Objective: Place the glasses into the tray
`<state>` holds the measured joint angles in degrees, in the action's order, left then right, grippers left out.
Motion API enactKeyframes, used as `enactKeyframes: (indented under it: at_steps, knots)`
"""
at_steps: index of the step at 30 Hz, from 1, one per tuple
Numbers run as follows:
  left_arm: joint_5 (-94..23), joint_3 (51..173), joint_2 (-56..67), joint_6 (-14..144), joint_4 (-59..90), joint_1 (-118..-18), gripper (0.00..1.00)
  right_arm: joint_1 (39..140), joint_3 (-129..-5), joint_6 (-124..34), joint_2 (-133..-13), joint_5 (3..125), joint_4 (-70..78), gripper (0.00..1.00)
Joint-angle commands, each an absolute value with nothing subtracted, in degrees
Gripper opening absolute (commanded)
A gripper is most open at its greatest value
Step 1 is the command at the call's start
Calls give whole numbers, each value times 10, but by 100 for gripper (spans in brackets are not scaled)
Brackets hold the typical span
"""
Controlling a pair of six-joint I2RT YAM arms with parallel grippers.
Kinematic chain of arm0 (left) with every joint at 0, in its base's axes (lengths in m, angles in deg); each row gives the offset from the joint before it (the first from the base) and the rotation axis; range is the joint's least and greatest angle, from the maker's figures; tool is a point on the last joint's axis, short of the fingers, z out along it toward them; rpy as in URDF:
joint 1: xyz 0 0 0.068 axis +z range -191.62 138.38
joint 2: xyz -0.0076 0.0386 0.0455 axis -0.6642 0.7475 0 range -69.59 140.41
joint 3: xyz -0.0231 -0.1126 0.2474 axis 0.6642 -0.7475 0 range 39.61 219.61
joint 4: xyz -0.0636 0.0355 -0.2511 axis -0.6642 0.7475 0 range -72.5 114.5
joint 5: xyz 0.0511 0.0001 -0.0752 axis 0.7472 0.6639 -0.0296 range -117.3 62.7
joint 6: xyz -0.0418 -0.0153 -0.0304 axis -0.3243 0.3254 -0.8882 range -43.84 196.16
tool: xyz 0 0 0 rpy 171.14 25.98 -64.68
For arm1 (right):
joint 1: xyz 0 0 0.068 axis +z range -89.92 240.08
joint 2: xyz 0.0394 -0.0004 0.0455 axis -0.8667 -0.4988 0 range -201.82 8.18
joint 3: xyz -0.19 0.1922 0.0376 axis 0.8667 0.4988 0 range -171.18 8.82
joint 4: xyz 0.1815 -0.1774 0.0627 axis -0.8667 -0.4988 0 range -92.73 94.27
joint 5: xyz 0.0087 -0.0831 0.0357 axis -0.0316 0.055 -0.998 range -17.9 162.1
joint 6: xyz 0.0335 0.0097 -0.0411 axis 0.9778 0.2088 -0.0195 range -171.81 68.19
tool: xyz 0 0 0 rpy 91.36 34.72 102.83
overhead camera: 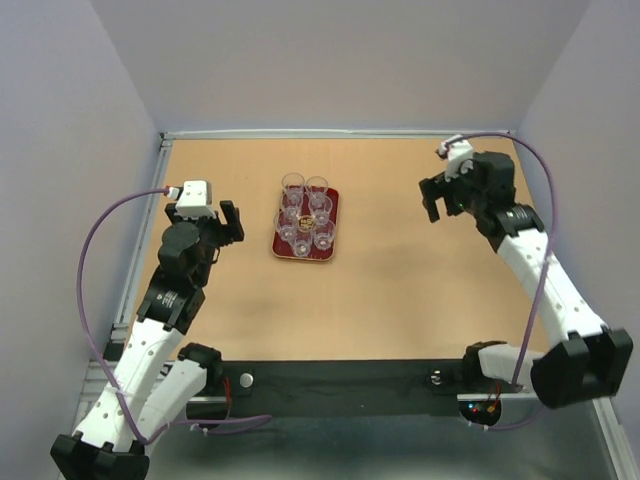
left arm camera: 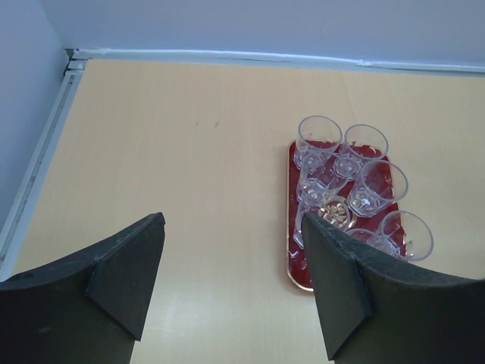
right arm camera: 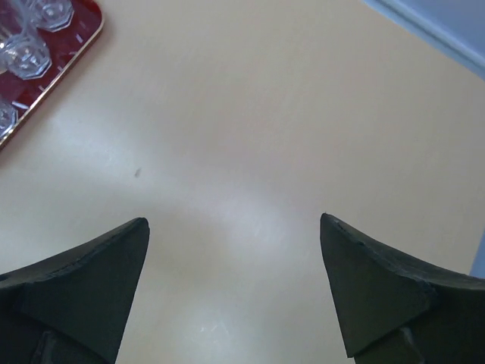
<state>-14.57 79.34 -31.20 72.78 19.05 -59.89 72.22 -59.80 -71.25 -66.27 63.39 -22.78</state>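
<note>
The dark red tray (overhead camera: 331,222) lies at the middle of the wooden table. Several clear glasses (overhead camera: 305,211) stand upright on it in two rows. In the left wrist view the tray (left arm camera: 294,258) and glasses (left arm camera: 318,141) lie ahead and to the right of my fingers. In the right wrist view a corner of the tray (right arm camera: 72,45) with glasses (right arm camera: 26,51) shows at the top left. My left gripper (overhead camera: 230,222) is open and empty, left of the tray. My right gripper (overhead camera: 432,198) is open and empty, right of the tray.
A white rail (overhead camera: 160,150) and grey walls bound the table at the back and sides. A black strip (overhead camera: 340,380) with the arm bases runs along the near edge. Bare wood lies on both sides of the tray.
</note>
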Motion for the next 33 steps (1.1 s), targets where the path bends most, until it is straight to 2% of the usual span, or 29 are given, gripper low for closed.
enactKeyframes:
  at_steps: [1, 4, 9, 18, 33]
  knots:
    - [-124, 781, -329, 737, 159, -599, 84, 670, -499, -644, -539, 659, -68, 100]
    - [-123, 781, -337, 740, 157, -599, 84, 614, -421, -594, -468, 705, -34, 100]
    - [-115, 794, -354, 750, 174, -599, 84, 584, -320, -538, -395, 799, 4, 100]
    - [-121, 778, -388, 749, 172, -599, 85, 565, -240, -452, -310, 978, 86, 100]
    - [-134, 765, -399, 740, 158, -599, 85, 523, -218, -433, -268, 986, 90, 100]
